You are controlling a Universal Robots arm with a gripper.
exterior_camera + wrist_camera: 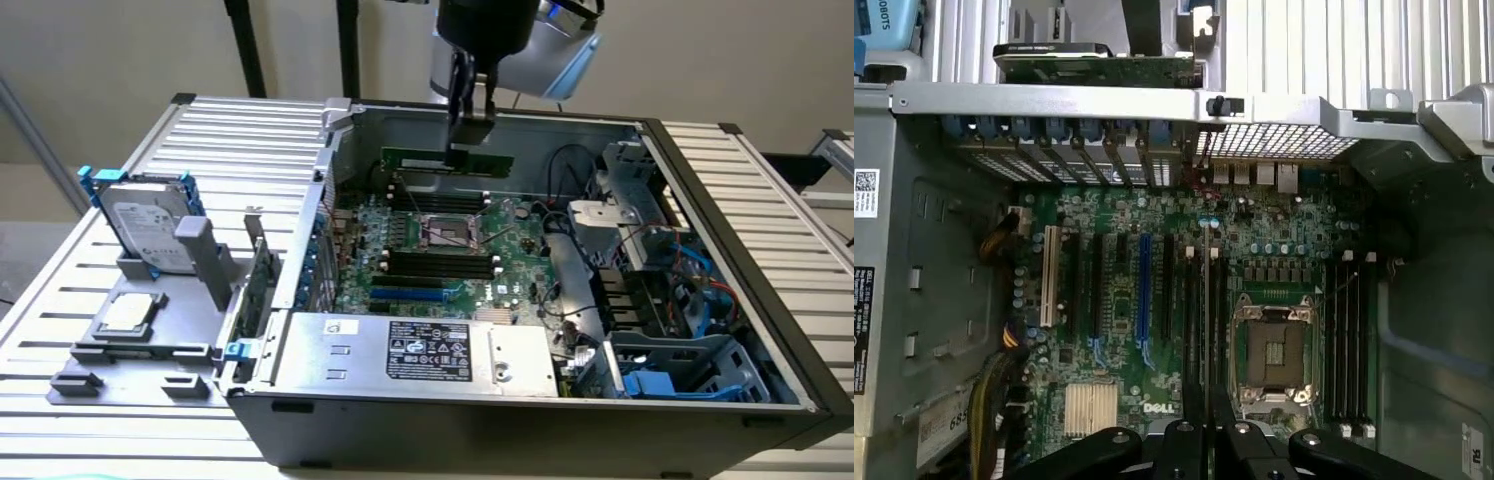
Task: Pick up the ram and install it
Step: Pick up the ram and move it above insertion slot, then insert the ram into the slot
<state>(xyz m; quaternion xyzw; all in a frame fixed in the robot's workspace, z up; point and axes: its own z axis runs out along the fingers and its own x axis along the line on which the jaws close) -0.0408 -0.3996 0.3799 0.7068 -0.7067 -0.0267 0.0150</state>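
Green ram (414,160), its middle hidden behind the claw (470,128), is clamped there, level, over the motherboard (441,250); whether it touches a slot is unclear.

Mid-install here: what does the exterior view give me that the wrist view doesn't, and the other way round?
Exterior view: the hard drive and silver CPU chip on the grey tray beside the case. Wrist view: the white slot and the Dell logo on the board. Both: the gripper shut on the ram, over the motherboard near the empty CPU socket.
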